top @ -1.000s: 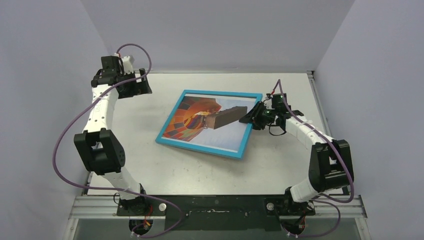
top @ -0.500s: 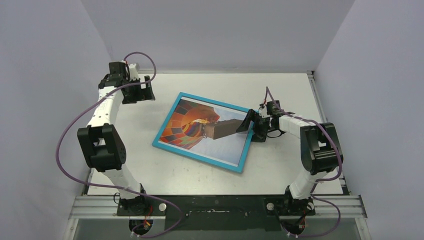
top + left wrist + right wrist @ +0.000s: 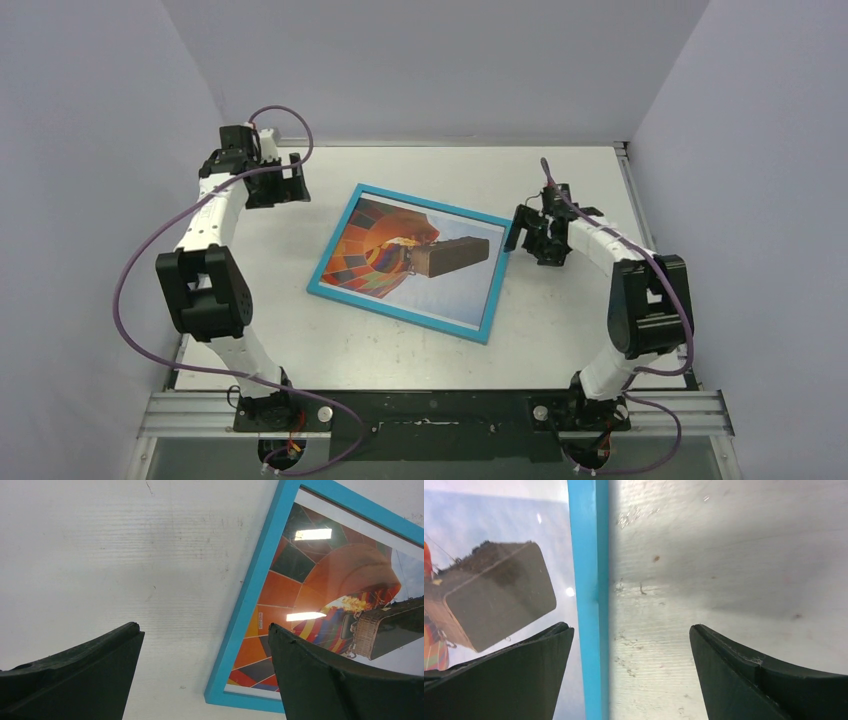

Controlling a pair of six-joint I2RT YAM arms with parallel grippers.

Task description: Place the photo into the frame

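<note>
White table [image 3: 560, 330] fills the middle of the overhead view, between pale walls. At its centre lies the frame [image 3: 334, 238], blue front up, and we see the photo [image 3: 370, 250] already sitting inside the border. We judge the frame stiff and light, its shiny front slippery and breakable, so any hold belongs on the border's outer edge. Our left hand [image 3: 202, 627], upper left, and right hand [image 3: 630, 627], by the frame's right border, both stand apart, empty.
</note>
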